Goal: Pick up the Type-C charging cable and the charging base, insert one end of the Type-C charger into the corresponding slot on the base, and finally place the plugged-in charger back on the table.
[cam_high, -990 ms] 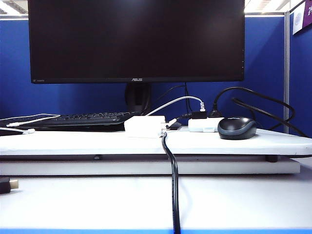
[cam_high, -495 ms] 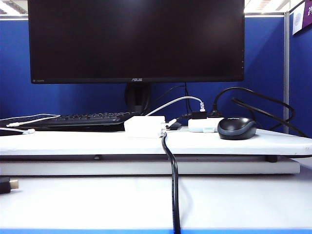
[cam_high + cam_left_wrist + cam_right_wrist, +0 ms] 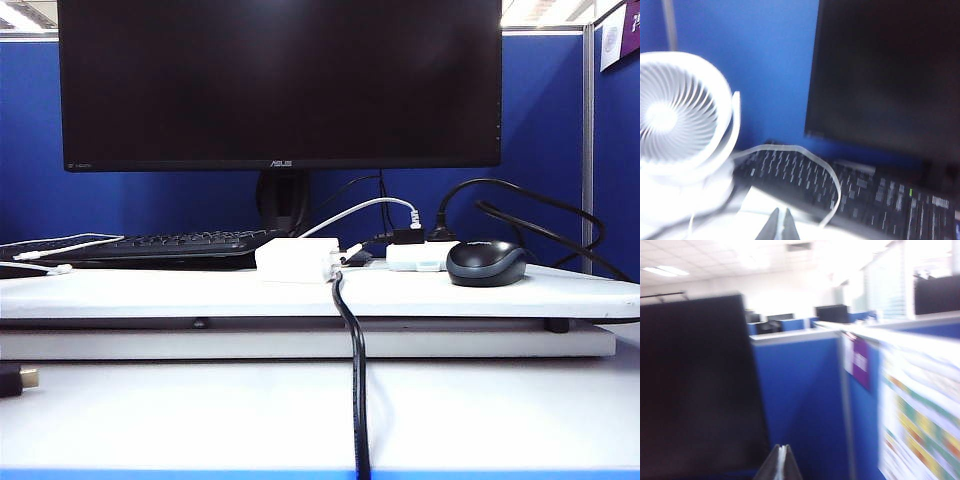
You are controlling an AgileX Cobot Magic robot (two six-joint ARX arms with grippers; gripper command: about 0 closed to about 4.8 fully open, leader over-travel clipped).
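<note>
On the raised white desktop surface (image 3: pixel 200 295), in front of the large black monitor (image 3: pixel 280 80), nothing of the task looks started. The flat white rectangular charging base (image 3: pixel 293 259) lies flat near the middle of that surface, just beside the head of a thick black cable (image 3: pixel 352 360) that runs down over the front edge. To its right sit a smaller white box with black plugs (image 3: pixel 417 256) and a dark computer mouse (image 3: pixel 486 262), the two close together. The thin white Type-C charging cable (image 3: pixel 40 267) appears to lie at the far left, its small tip resting near the black keyboard (image 3: pixel 150 243) and well apart from the base (the strand is too fine to follow along its whole length).

Neither arm shows in the exterior view. The left tool (image 3: pixel 780 227) appears only in its own wrist view, its two dark fingers pressed together and empty, hanging above a strip of the surface in front of the keyboard; a white desk fan (image 3: pixel 682 112) stands to one side, and a pale looping cable (image 3: pixel 805 155) arcs over the keys. The right tool (image 3: pixel 780 462) is likewise closed to a narrow wedge with nothing in it, pointing toward the blue partition wall (image 3: pixel 805 405) beside the monitor's edge; both wrist pictures are blurred.

By my judgement the whole job remains: picking up cable and base, mating the connector to its slot, and setting the joined pair down again.
</note>
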